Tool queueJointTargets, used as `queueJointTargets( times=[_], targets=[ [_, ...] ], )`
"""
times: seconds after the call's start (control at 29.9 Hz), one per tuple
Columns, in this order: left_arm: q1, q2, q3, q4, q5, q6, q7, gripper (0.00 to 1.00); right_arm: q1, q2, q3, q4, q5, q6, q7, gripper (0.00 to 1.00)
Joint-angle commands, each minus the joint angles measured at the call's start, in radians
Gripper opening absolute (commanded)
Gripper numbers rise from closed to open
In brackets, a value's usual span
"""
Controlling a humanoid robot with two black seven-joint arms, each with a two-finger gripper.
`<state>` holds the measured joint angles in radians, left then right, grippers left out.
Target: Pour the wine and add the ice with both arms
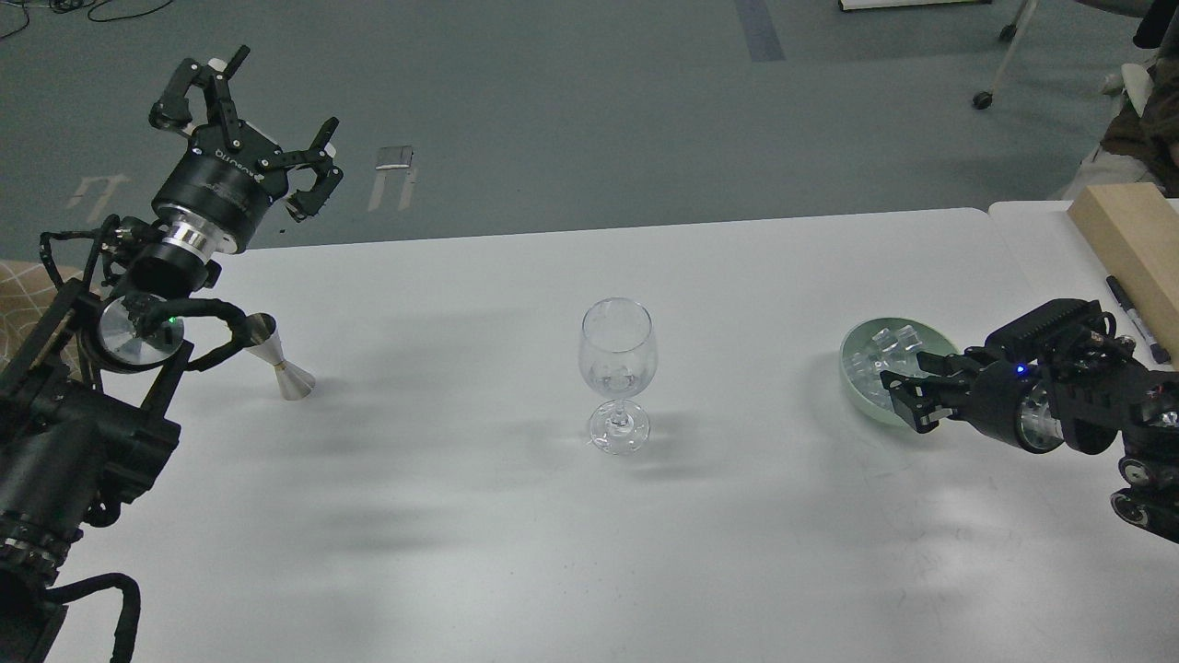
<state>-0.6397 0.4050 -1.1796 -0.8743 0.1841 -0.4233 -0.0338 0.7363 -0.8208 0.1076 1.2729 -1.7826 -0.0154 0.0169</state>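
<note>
A clear wine glass (617, 354) stands upright at the middle of the white table (479, 516), empty. Ice fills a pale green bowl (849, 366) at the right. My right gripper (907, 398) lies low over the bowl's near right rim, its dark fingers drawn close together; whether they hold a cube is unclear. My left gripper (247, 115) is raised beyond the table's far left edge, open and empty. A silver jigger (281, 366) stands beneath the left arm. No wine is in view.
A wooden block (1128, 244) and a black marker (1138, 322) lie on the adjoining table at the far right, close behind my right arm. A chair castor (983, 99) stands on the grey floor beyond the table's far edge.
</note>
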Motion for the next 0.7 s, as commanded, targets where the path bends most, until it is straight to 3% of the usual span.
queueJointTargets(
  times=[0.0,0.33,0.67],
  targets=[
    [0.0,0.0,0.0,0.0,0.0,0.0,0.0,0.98,0.0,0.002,0.001,-0.001,0.002,0.006,0.0,0.44],
    [0.0,0.0,0.0,0.0,0.0,0.0,0.0,0.98,0.0,0.005,0.001,-0.001,0.005,0.014,-0.014,0.4],
    [0.0,0.0,0.0,0.0,-0.002,0.0,0.0,0.98,0.0,0.005,0.001,-0.001,0.005,0.031,-0.023,0.26]
  ],
)
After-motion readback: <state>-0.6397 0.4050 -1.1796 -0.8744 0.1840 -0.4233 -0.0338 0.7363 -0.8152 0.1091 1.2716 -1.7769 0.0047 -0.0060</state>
